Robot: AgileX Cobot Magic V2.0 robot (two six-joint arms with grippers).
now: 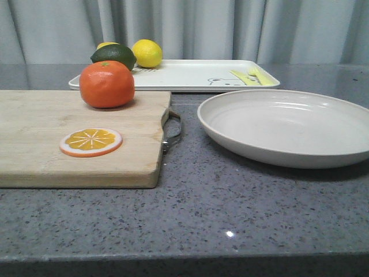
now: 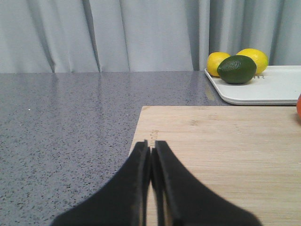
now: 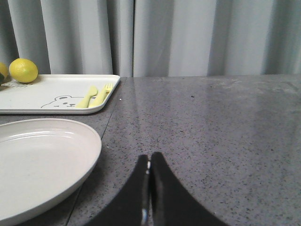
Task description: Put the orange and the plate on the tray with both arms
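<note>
Left pincer (image 2: 151, 153) closed, empty, over cutting board (image 1: 69, 144). Right pincer (image 3: 149, 162) closed, empty, above table (image 1: 230, 213) beside plate (image 1: 288, 124). Orange (image 1: 107, 84) on board's far edge, near tray (image 1: 190, 75) behind.

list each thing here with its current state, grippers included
orange: whole, sitting on the cutting board, not yet on the tray
orange slice: lying flat on the cutting board
plate: empty, upright on the counter, off the tray
tray: holds two lemons, a lime and yellow cutlery
left gripper: shut, holding nothing
right gripper: shut, holding nothing
</note>
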